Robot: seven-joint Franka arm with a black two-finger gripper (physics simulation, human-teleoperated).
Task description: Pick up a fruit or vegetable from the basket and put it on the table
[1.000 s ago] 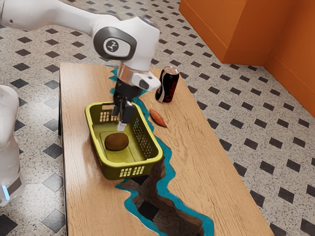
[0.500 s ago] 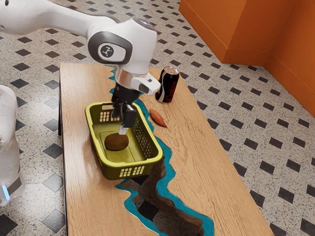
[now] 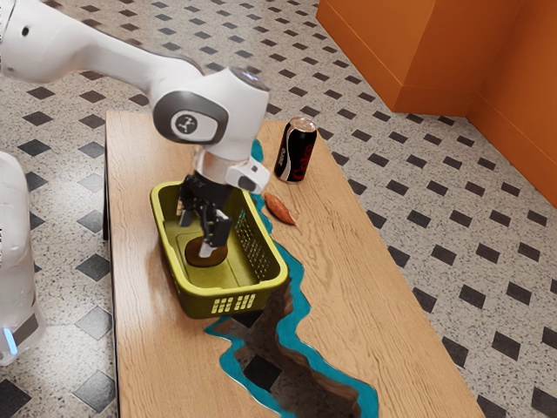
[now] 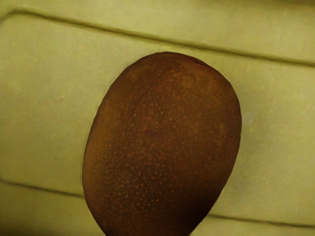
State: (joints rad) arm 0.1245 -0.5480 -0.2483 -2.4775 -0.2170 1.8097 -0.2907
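Clock directions read on the exterior view, twelve at its top. The brown, speckled fruit (image 4: 162,147) lay on the floor of the yellow-green basket (image 3: 196,302), slightly toward nine o'clock from the basket's middle. The basket stood upright on the wood-grained counter (image 3: 139,348).

The white arm (image 3: 209,109) reached in from ten o'clock. Its black end effector (image 3: 198,237) was inside the basket, pointing downward over the fruit. Released: the fingers stood apart, with nothing grasped. One pale fingertip (image 3: 207,251) overlapped the fruit in view; contact could not be told. The other finger was at the fruit's eleven o'clock.

Outside the basket, a reddish-orange, tapered vegetable (image 3: 279,209) lay near its rim at two o'clock. A dark soda can (image 3: 296,152) stood upright farther off at one o'clock. A teal-edged dark band (image 3: 298,313) ran along the counter, passing beneath the basket and emerging toward five o'clock.
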